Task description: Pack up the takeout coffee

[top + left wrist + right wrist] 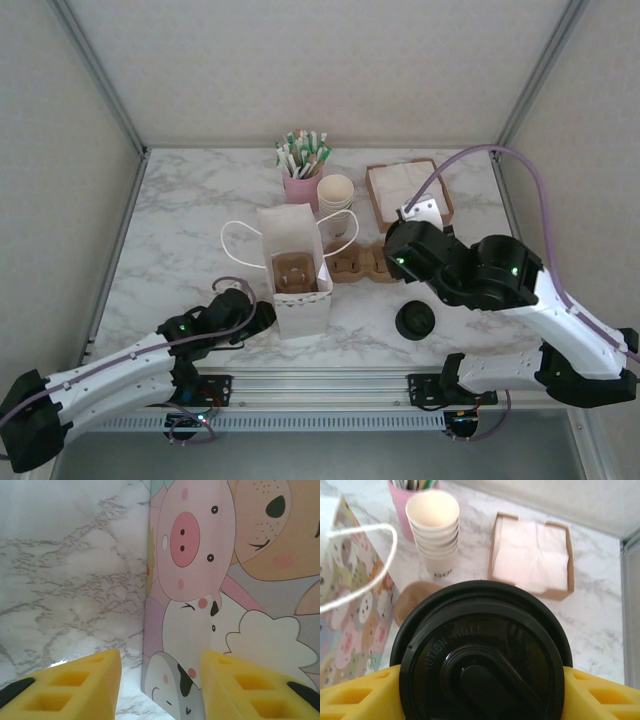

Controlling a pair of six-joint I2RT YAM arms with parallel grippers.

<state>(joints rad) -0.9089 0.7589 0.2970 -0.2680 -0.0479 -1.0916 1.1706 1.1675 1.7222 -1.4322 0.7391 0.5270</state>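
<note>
Glossy black plastic caps the coffee, with embossed lettering on the smooth lid. The bag is matt printed paper; the cups, printed cream paper. Napkins are soft white paper, their tray brown card. The table is smooth and marble-patterned.

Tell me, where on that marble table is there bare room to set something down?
The widest bare marble lies left of the paper bag and pink straw cup. A smaller patch sits at the near edge between the bag and the black lids. The back middle is crowded: cup stack, napkin tray, cardboard carrier.
</note>
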